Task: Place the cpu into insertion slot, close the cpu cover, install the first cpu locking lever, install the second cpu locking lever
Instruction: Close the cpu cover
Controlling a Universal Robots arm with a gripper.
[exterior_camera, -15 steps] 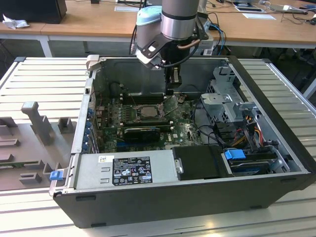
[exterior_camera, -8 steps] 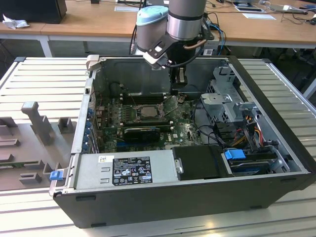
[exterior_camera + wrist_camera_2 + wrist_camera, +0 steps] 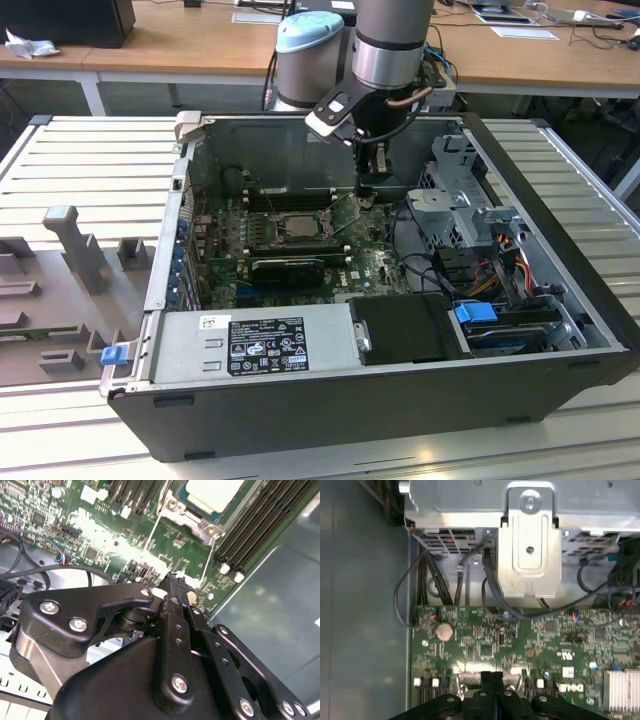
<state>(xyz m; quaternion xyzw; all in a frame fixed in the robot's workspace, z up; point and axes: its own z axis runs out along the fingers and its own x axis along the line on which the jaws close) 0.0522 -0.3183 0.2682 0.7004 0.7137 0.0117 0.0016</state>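
Observation:
The cpu [image 3: 297,226] lies in the insertion slot on the green motherboard [image 3: 370,262] inside the open case. In the second wrist view its pale top [image 3: 212,492] sits inside the metal frame of the cpu cover [image 3: 200,525], which lies flat over it. A thin wire lever [image 3: 206,562] runs from the socket's corner toward my fingertips, and another lever [image 3: 161,500] sticks out the same way. My gripper [image 3: 367,190] hangs low over the board, beside the socket on the exterior view's right. Its fingers [image 3: 175,580] are pressed together, shut [image 3: 492,676]. I cannot tell whether they touch the lever's end.
A silvery drive cage [image 3: 530,545] with black cables [image 3: 435,580] stands just beyond the board's edge. Dark memory slots [image 3: 250,535] flank the socket. The power supply [image 3: 260,345] fills the case's near side. A finned heatsink [image 3: 622,687] and a coin battery [image 3: 444,631] sit on the board.

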